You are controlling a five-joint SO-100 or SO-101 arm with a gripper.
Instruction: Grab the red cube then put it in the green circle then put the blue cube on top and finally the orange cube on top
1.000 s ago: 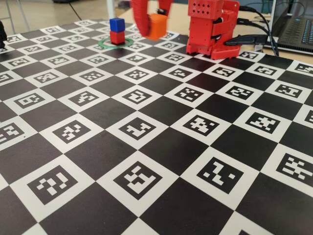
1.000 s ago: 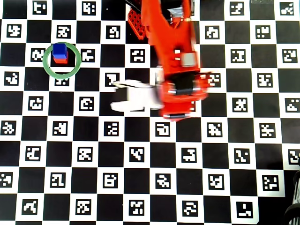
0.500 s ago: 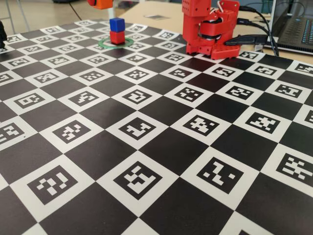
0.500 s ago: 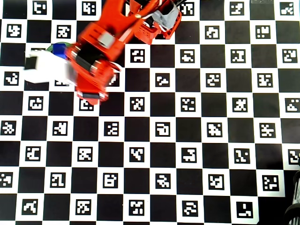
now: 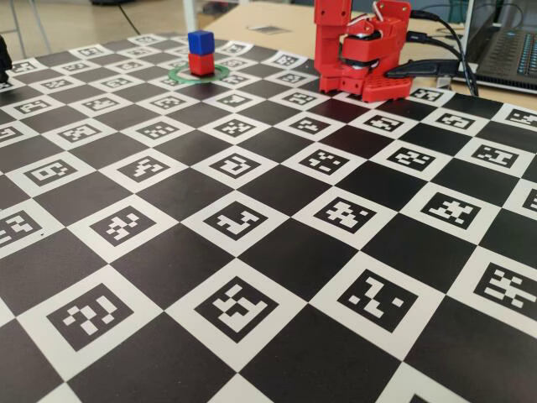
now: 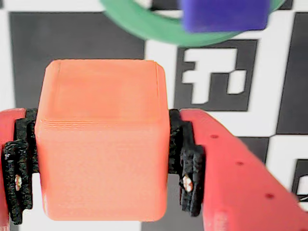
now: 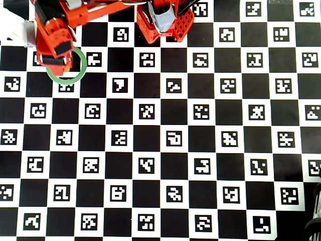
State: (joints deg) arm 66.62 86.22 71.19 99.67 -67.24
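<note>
In the wrist view my gripper (image 6: pixel 101 163) is shut on the orange cube (image 6: pixel 101 139), held between the black pads (image 6: pixel 187 163). Just beyond it lie the green circle (image 6: pixel 144 26) and the blue cube (image 6: pixel 224 14), cut off by the top edge. In the fixed view the blue cube (image 5: pixel 200 41) sits on the red cube (image 5: pixel 200 64) inside the green circle (image 5: pixel 186 78), while only the arm's red base shows at the back right. In the overhead view the gripper (image 7: pixel 54 59) hangs over the green circle (image 7: pixel 75 75) and hides the cubes.
A black-and-white checkerboard mat with marker squares (image 5: pixel 268 252) covers the table. The arm's base (image 7: pixel 165 20) stands at the mat's top edge in the overhead view. A laptop (image 5: pixel 508 46) and cables (image 5: pixel 445 50) lie behind the arm.
</note>
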